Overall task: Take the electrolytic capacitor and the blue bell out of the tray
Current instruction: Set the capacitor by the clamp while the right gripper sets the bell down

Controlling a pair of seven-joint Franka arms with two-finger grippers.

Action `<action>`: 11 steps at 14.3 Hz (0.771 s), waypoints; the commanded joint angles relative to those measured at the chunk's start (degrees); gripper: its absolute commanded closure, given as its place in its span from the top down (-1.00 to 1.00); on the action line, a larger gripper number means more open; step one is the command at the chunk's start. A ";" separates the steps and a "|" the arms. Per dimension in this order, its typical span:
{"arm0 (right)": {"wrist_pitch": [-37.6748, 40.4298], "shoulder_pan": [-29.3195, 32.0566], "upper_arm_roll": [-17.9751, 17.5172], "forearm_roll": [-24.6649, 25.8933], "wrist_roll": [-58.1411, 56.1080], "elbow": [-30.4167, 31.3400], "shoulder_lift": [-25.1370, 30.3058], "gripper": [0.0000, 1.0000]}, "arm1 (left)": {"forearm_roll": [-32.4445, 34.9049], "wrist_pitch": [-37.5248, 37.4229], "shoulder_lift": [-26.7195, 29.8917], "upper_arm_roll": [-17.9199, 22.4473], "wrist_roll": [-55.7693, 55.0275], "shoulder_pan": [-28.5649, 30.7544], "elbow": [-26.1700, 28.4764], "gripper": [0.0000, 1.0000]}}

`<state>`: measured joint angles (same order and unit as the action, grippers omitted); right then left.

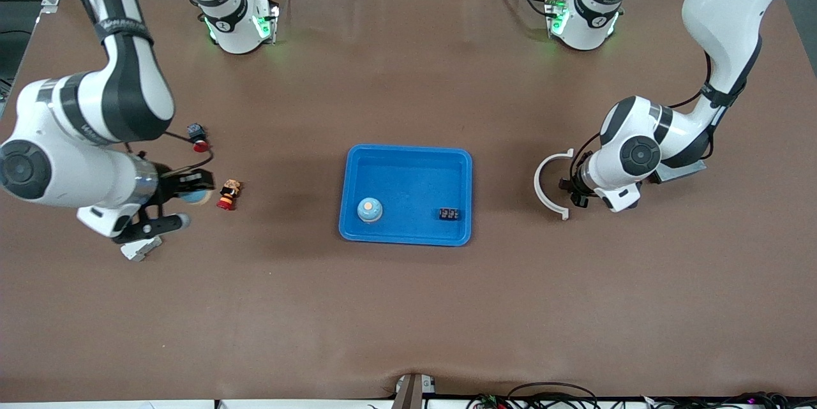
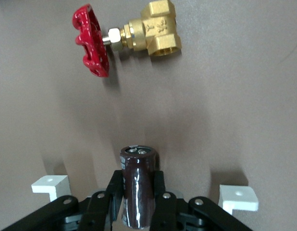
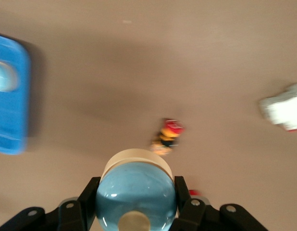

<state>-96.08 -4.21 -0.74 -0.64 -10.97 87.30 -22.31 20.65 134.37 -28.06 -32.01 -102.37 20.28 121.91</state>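
**Stock on hand: two parts lifted, both pincers loaded**

1. Desk: brown, matte. Dial below is the front view, centred on the tray.
2. Tray: blue plastic with a low rim, at dial centre. It holds a second bell in its 7 o'clock corner and a small dark component at 5 o'clock.
3. Blue bell: clenched in my right pincer, over bare desk at 9 o'clock, clear of the tray. The dome is glossy, rigid and likely slippery, so it is best gripped low at the pale base.
4. Electrolytic capacitor: grasped on its side in my left pincer, over the desk at 3 o'clock. It is a light, stiff cylinder in a smooth sleeve, so I judge the mid-body the place to squeeze, sparing the terminals.
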 commanded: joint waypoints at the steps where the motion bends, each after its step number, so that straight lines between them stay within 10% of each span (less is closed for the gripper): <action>1: -3.22 2.27 -1.11 3.28 -4.13 0.15 -1.77 -0.61 | 1.06 0.46 0.55 -0.86 -0.64 0.55 0.61 0.99; 11: -20.62 9.92 -1.11 3.37 -16.27 2.25 -14.78 -0.61 | 0.09 -15.17 3.02 -6.39 -4.77 0.02 -10.01 1.00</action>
<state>-114.68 4.70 -0.74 1.59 -26.59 88.82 -36.09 20.65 124.32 -25.66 -36.33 -105.66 20.24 115.36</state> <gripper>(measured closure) 0.339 0.000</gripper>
